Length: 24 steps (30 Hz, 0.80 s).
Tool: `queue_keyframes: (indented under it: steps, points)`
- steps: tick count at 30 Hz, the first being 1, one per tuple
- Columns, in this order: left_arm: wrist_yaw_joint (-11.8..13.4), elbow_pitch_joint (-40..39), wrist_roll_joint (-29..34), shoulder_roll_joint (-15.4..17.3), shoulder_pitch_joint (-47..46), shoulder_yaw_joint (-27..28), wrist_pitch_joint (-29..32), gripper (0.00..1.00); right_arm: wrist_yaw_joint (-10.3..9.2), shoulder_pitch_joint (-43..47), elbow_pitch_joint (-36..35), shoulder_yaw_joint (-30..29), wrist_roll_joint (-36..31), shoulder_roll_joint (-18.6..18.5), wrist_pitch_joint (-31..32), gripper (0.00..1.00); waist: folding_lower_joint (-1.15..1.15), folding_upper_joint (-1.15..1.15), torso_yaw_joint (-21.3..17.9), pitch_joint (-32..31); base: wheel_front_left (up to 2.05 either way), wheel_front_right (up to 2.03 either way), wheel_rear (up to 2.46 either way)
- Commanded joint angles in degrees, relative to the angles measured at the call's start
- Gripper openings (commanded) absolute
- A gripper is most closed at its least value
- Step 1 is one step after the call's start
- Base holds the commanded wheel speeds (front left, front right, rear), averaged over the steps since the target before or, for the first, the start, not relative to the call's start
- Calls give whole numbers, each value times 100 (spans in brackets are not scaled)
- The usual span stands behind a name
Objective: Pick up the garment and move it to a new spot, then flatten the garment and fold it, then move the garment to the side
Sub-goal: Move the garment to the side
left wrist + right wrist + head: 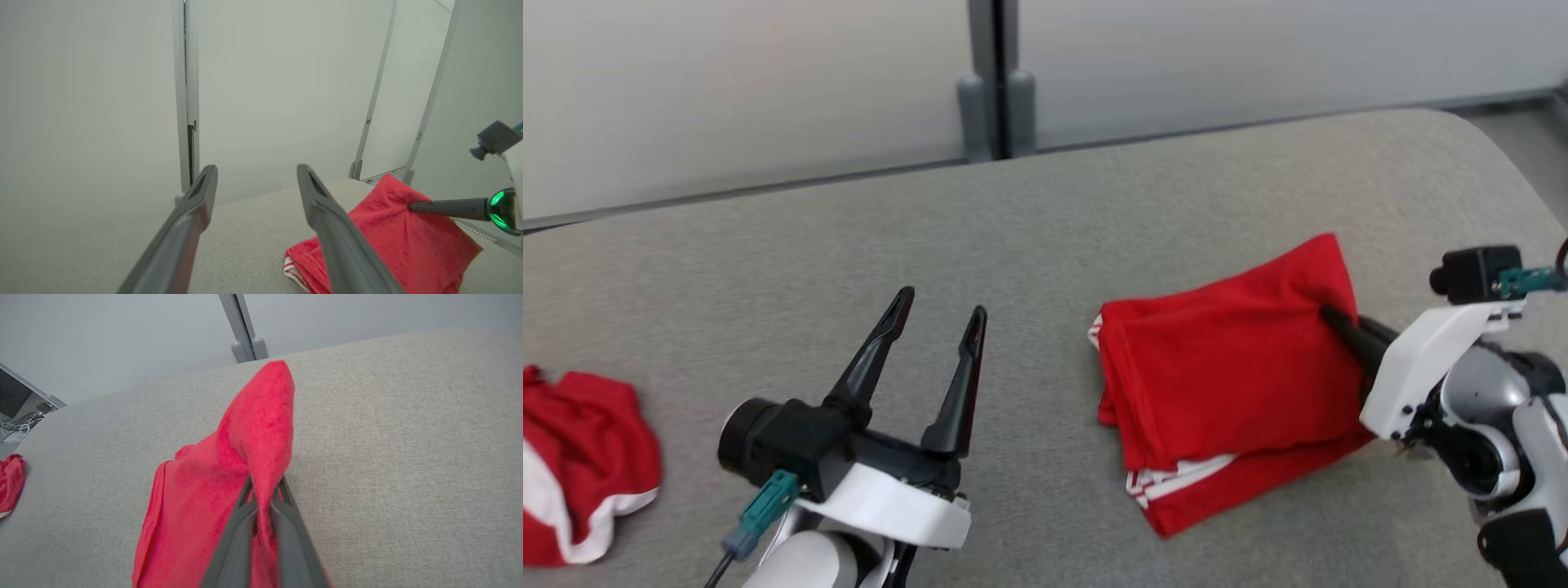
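While the left hand [942, 304] stood wide open over the near counter [1029, 490], a crumpled red-and-white cloth [580, 457] lying well to its left, the right hand [1331, 314] was pinched shut on the right edge of the folded red garment [1225, 367], which lay mid-counter with that corner raised; pale panels [727, 98] stood behind.

light: bright, even | shadows: soft | wrist views: slightly blurred

The garment [1233, 359] is soft matt red cloth; the table [1013, 245] under it is rough grey woven fabric.
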Motion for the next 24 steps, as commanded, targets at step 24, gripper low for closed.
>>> queue_keyframes:
  steps: [24]
  points:
    - [-227,-94,556,169,-1437,-342,778,100,10,-2463,1915,-110,15,-1372,-1056,18,0,0,-922,2185,0,0,0]
